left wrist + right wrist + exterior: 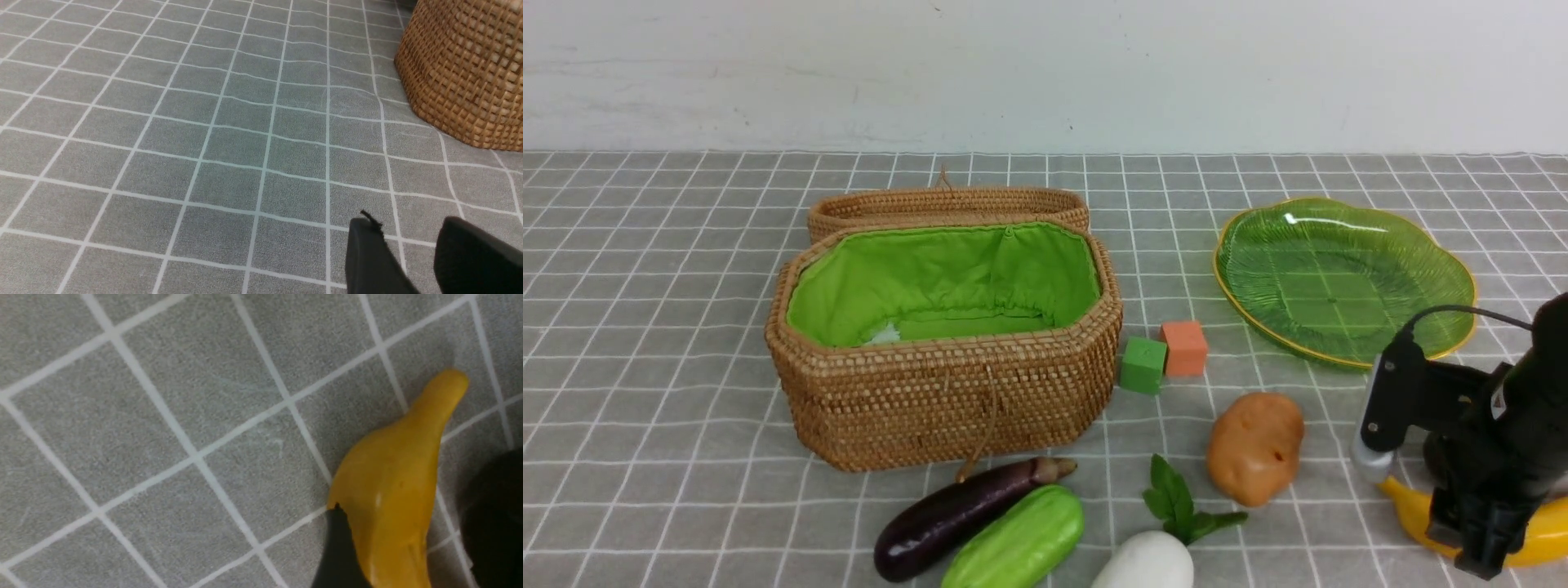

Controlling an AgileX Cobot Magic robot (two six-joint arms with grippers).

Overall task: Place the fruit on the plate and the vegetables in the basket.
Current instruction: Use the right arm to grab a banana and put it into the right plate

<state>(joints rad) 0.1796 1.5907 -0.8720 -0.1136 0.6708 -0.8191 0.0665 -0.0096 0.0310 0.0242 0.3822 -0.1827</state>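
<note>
The banana (1547, 527) is taken to be the piece in hand, and it should be gripped across its thick middle rather than near the thin tapering end, so that it is not tipped or spun out when lifted. The jaws should be closed gently, since the skin looks smooth and glossy and a hard squeeze could squirt it sideways. Once it is held, it should be raised clear of the checked cloth (163, 416) before being carried away from the robot to the green plate (1339, 278), which lies bare and near by. The banana lies flat on the cloth at the near right, directly under the right gripper (1470, 547), which is lowered onto it and hides its middle in the front view. In the right wrist view one dark finger (335, 555) is seen touching the banana's side. The blurred dark shape (494, 514) on the other side cannot be identified as a finger or another object, but this gripper is still mostly open, and has no hold yet. The left gripper (408, 237) is partly open and holds nothing, low over bare cloth near the basket (466, 73).
</note>
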